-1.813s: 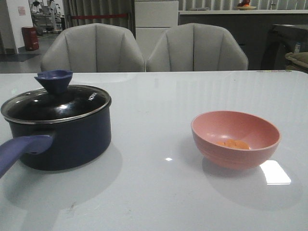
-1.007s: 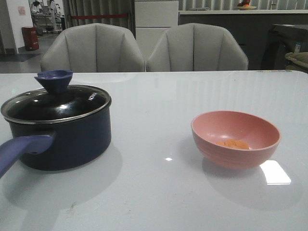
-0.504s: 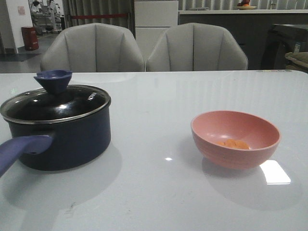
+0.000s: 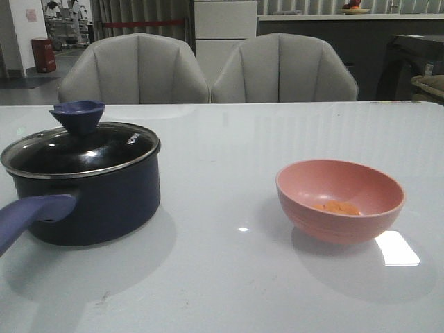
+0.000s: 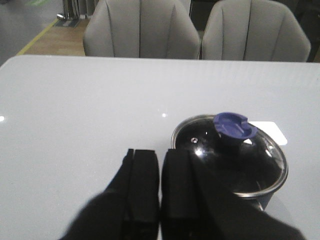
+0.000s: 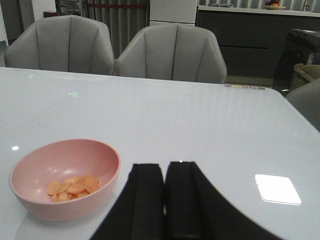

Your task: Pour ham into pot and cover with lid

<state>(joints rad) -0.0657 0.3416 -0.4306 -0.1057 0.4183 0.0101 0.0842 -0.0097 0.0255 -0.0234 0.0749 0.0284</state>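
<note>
The lid (image 4: 80, 147) sits on the pot (image 4: 97, 201), so pouring cannot start until it comes off; tipping the bowl (image 4: 340, 200) first would spill ham (image 4: 336, 207) over the glass and onto the table (image 4: 229, 277). The flared knob (image 4: 77, 115) is the only good hold on the lid, and a grasp that lands off-centre could slip or drag the pot sideways by its rim. The bowl is smooth and rounded, so a pinch on its rim might let it rotate or slide during the tilt, and the loose slices could leave in one rush and overshoot the pot.

The ham is a small heap of orange-pink rounded slices lying at the bottom of the salmon-pink bowl, which stands toward the right side of the table, nearer the front edge. The pot, dark navy with a purple-blue handle (image 4: 28, 216) pointing toward the front-left corner, stands well apart from it on the left side.

The left gripper (image 5: 160, 200) hangs near the pot with its black fingers pressed almost together, holding nothing. The right gripper (image 6: 164, 205) hangs beside the bowl, fingers likewise nearly touching and empty.
</note>
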